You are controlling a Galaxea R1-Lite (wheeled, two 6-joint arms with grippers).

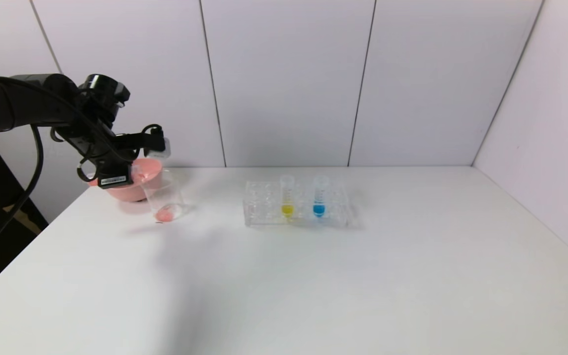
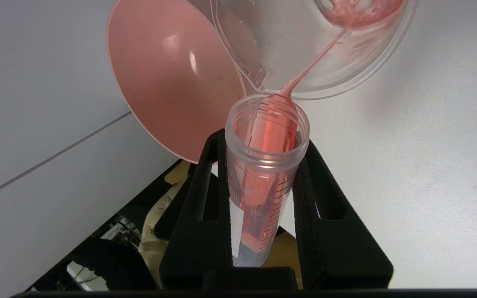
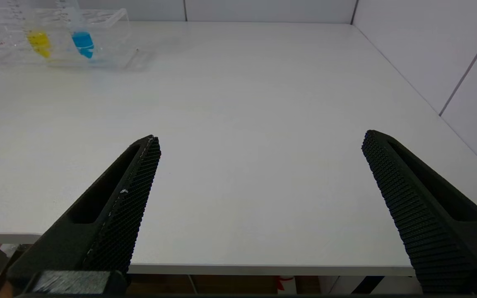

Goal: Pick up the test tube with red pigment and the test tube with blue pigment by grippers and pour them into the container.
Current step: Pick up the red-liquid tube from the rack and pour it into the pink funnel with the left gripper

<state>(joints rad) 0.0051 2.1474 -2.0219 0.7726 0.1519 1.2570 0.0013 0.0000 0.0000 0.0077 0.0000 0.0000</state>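
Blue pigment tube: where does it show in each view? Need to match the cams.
Head view: the test tube with blue pigment stands upright in the clear rack, mid-table, to the robot's right of the yellow tube.
Left wrist view: not in it.
Right wrist view: far across the table, in the rack.
Shared landmark: the yellow tube beside it.

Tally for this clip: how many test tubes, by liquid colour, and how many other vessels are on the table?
Red tube, tipped by the left gripper over the beaker: 1
Yellow tube, in the rack: 1
Blue tube, in the rack: 1
Clear beaker: 1
Pink bowl: 1
Tube rack: 1
Total: 6
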